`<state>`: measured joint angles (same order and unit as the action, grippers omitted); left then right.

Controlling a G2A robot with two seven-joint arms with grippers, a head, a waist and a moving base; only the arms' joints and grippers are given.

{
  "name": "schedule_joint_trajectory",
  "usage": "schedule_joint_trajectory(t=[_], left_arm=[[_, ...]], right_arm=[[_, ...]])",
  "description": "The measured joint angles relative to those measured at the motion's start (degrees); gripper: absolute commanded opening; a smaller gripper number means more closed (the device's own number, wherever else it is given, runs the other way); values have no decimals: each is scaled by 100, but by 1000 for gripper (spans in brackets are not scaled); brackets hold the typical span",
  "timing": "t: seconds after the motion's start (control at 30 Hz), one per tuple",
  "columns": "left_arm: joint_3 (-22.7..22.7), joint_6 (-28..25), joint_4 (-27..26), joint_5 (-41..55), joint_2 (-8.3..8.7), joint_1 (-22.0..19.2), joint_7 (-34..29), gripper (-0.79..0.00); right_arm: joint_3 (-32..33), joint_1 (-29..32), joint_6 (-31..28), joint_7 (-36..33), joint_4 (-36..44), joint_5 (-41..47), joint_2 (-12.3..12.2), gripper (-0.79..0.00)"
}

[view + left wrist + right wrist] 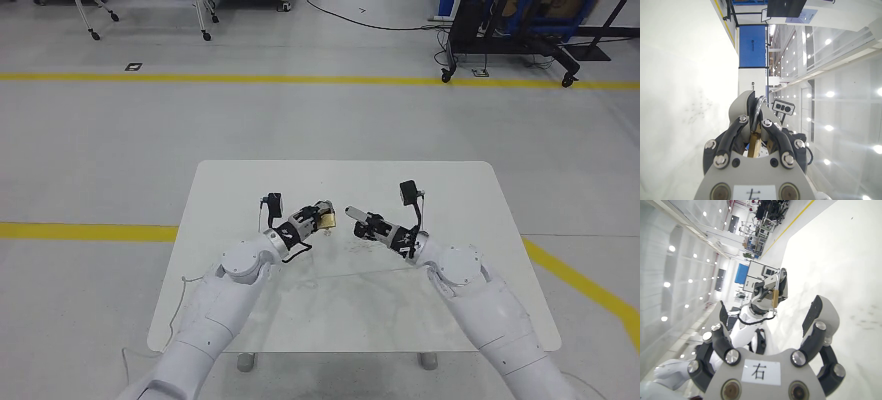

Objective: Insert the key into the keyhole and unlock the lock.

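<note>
the left gripper is clamped on the small rectangular brass padlock, pinching its curved silver steel shackle between the fingertips and holding it up off the white rectangular table. the right gripper sits just beside it on the robot's right, its fingers spread wide with nothing between them, pointing at the padlock across a short gap. so the padlock lies straight ahead of the right gripper, and the right arm is the free one to work on it. the padlock's long axis runs along the left gripper's fingers, with the shackle out at the fingertips and the brass body back toward the palm. that puts the end of the body opposite the shackle, where i judge the keyhole to be, facing back toward the left wrist rather than out at the right gripper. from the right wrist view the body looks nearly edge-on. whether a key is seated in that end is too small to tell. any approach to the keyhole likely has to come along that long axis from the palm side, or the left wrist must turn the padlock first.
</note>
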<state>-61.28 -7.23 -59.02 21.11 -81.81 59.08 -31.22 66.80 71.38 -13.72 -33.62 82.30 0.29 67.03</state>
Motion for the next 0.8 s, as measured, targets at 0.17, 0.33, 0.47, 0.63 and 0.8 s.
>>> schedule_joint_trajectory(t=[0.17, 0.33, 0.47, 0.63, 0.8], left_arm=[[-67, 899, -401, 74, 7, -65, 249, -785], [13, 1668, -481, 102, -21, -221, 360, -785], [67, 1411, -464, 21, -47, -255, 498, -785], [91, 721, -318, 51, -75, -160, 543, -785], [190, 1067, -108, 66, -121, -363, 521, -785]], right_arm=[[154, 250, -213, 279, 658, -1815, -132, -43], [172, 580, -230, 834, 1348, -3754, -218, 0], [138, 655, -118, 1001, 1482, -4531, -224, 0], [140, 650, -125, 988, 1473, -4330, -224, 0], [-35, 540, -317, 1169, 1498, -5316, -248, 0]])
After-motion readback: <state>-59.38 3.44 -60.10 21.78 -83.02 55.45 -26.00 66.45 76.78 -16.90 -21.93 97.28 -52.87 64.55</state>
